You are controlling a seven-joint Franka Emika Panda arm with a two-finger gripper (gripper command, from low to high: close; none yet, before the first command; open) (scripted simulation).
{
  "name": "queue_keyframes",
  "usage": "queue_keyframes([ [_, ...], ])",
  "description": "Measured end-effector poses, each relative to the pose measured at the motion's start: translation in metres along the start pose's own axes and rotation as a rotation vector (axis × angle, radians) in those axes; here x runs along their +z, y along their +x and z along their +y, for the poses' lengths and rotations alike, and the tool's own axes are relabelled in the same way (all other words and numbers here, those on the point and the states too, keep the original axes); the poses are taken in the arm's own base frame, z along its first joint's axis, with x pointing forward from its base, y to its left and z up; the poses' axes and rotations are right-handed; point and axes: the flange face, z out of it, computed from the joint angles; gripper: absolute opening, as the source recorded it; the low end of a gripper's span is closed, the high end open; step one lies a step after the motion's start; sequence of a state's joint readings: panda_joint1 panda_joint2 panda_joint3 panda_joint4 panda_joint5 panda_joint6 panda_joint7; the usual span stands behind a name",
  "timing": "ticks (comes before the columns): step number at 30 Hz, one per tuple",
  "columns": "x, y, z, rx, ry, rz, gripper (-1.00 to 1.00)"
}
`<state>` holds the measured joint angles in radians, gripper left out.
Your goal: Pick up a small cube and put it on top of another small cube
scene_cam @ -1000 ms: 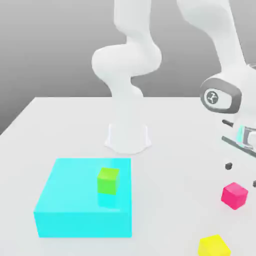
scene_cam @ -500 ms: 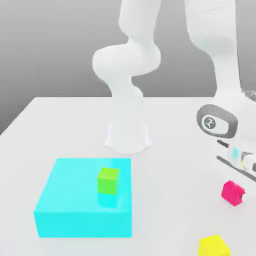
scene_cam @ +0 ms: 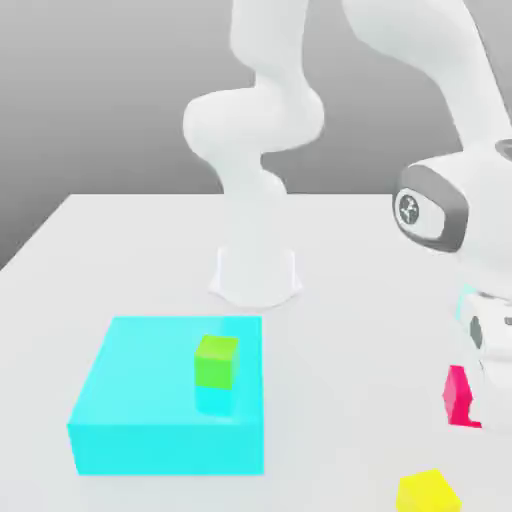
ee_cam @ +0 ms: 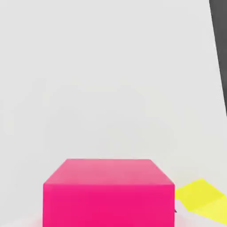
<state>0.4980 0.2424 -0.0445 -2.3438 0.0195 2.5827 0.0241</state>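
1. Exterior view: my white two-finger gripper [scene_cam: 488, 395] is closed on the small plain magenta-pink cube [scene_cam: 457, 395], at or just above the pale table [scene_cam: 340, 350], toward the exterior view's right; my finger hides part of it. Also here: green cube [scene_cam: 214, 362] on the flat cyan block [scene_cam: 165, 450], well apart; yellow cube [scene_cam: 428, 493] nearer.
2. Hand view: shows what the exterior hides, the pink cube's full width, squared to me. Probably light, stiff, not fragile; flat faces maybe slippery. Best hold: opposite sides, centred, top left free.
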Motion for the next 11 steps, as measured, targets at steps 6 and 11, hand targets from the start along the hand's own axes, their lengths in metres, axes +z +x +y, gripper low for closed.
queue_keyframes([
  [6, 0.026, 0.020, 0.043, 0.254, 0.002, 0.002, -1.00],
  [11, 0.049, 0.020, 0.044, 0.259, 0.002, 0.002, 1.00],
])
